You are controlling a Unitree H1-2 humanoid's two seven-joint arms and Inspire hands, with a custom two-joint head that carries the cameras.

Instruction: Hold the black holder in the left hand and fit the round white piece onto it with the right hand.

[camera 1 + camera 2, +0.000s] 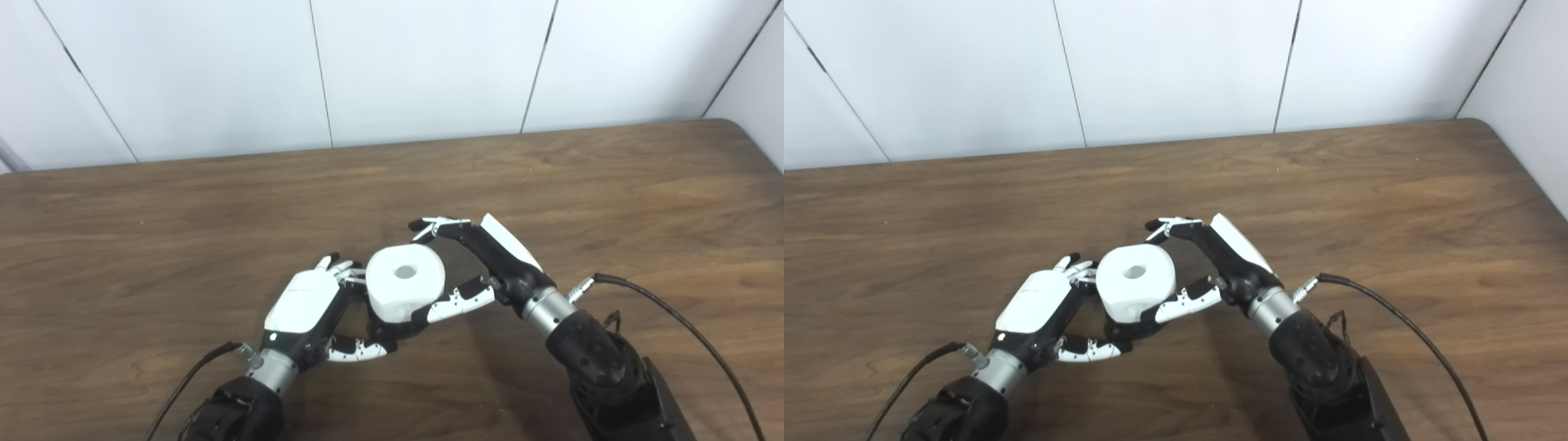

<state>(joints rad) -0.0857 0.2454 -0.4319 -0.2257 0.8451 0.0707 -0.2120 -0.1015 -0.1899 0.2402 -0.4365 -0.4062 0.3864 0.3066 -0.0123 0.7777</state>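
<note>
Spanning brown wood-grain table (551,177) (white panelled wall (416,67) behind)

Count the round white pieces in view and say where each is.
1. The white piece sits near the table's front middle, on the black holder, between the left hand and right hand. None other shows; nothing looks big enough to hide one.

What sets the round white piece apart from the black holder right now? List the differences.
The round white piece is white and in full view; the black holder is black and mostly hidden beneath it. The white piece is held by the right hand, thumb at its lower side and fingertips at its far rim, while the left hand is around the holder. Both are between the hands, above the wooden table.
</note>
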